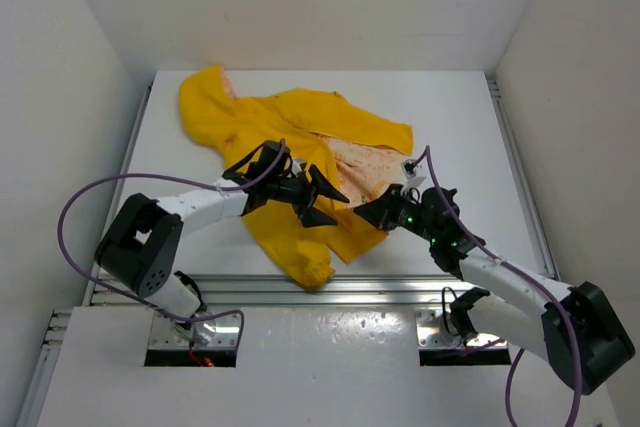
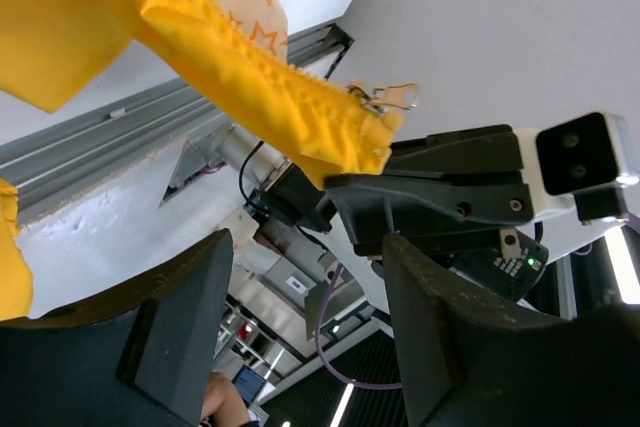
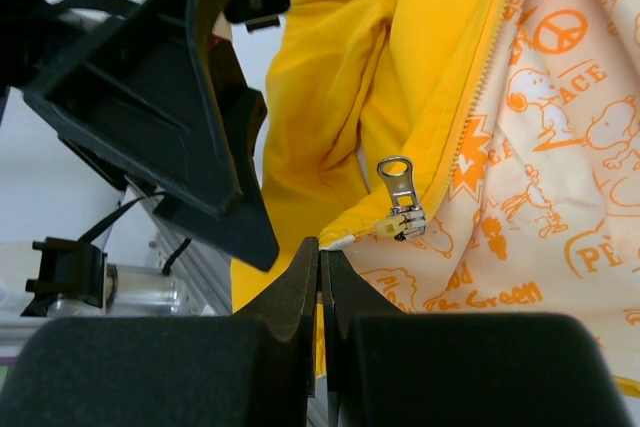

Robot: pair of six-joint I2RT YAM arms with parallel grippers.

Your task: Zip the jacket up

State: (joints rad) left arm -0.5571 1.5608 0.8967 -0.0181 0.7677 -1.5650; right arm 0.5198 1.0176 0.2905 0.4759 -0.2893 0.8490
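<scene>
The yellow jacket (image 1: 290,122) lies open on the table, its cream lining with orange prints (image 3: 560,147) facing up. My right gripper (image 3: 322,247) is shut on the jacket's bottom front corner, just below the metal zipper slider (image 3: 400,209), and lifts that edge a little. My left gripper (image 1: 335,205) hangs open over the other front panel, its fingers pointing at the right gripper (image 1: 368,211). In the left wrist view the raised yellow edge (image 2: 250,57) and the slider's pull tab (image 2: 388,98) sit above the open left gripper (image 2: 305,247), which holds nothing.
The white table (image 1: 460,137) has a metal rail (image 1: 400,287) along its near edge, close under the jacket's hem. White walls enclose the back and both sides. A purple cable (image 1: 75,207) loops off the left arm.
</scene>
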